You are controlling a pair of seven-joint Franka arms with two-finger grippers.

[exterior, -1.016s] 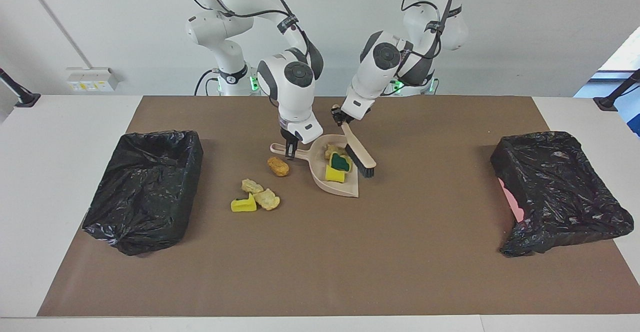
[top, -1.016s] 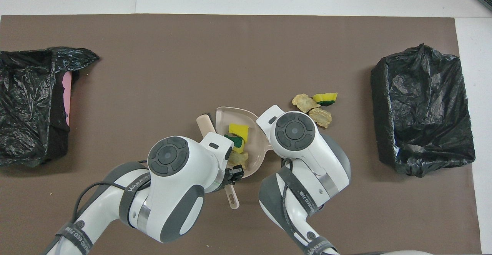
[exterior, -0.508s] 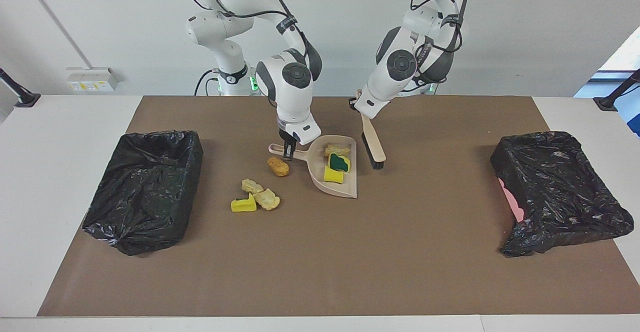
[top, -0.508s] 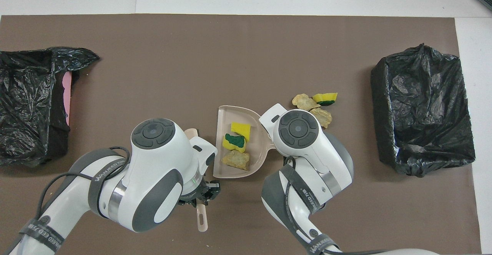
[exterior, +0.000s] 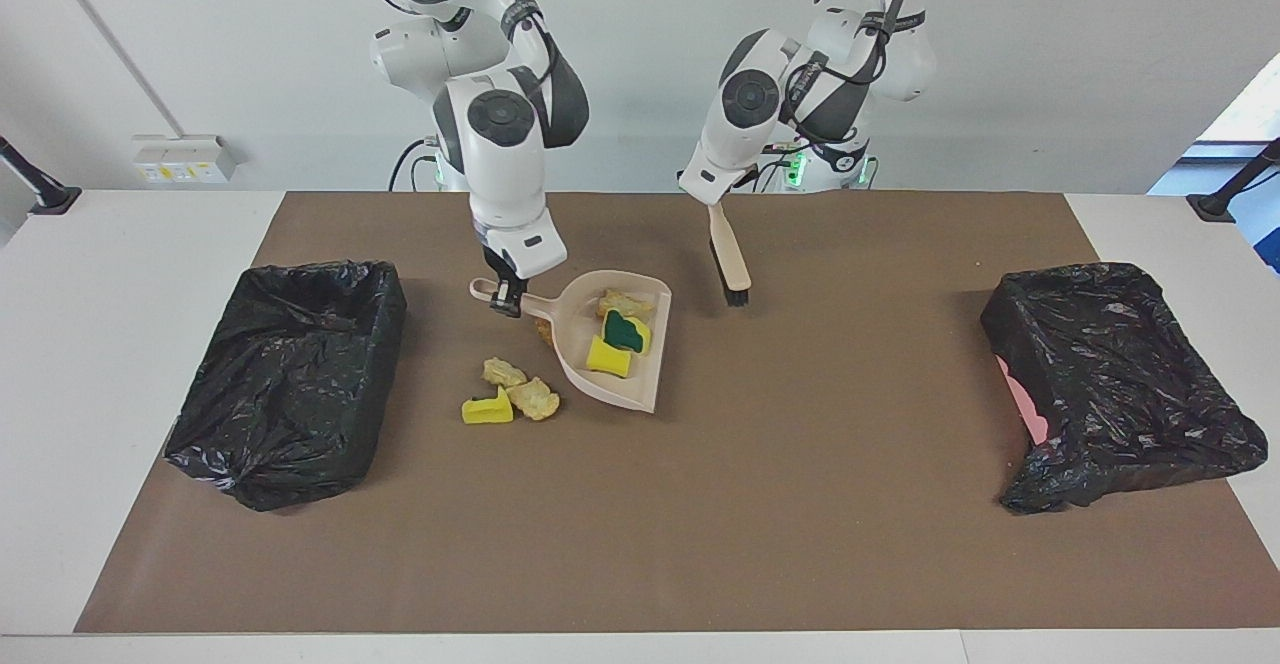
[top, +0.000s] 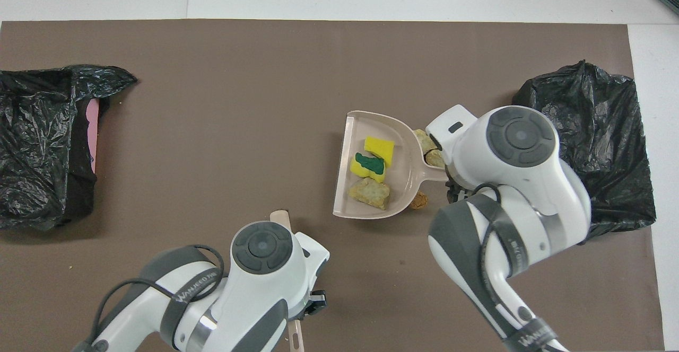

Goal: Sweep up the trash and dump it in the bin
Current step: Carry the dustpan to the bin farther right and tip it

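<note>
My right gripper is shut on the handle of the beige dustpan, which it holds well above the mat; in the overhead view the dustpan shows too. In the pan lie a beige foam chunk, a yellow-green sponge piece and a yellow piece. Loose trash lies beside it toward the right arm's end: two beige chunks and a yellow sponge piece. The orange-brown lump peeks out by the pan's edge. My left gripper is shut on the brush, bristles down.
A black-bagged bin stands at the right arm's end of the brown mat. A second black-bagged bin, with pink showing at its side, stands at the left arm's end.
My right gripper has carried the dustpan with its three pieces toward the right arm's end, over the orange-brown lump. My left gripper has drawn the brush away from the pan, nearer the robots.
</note>
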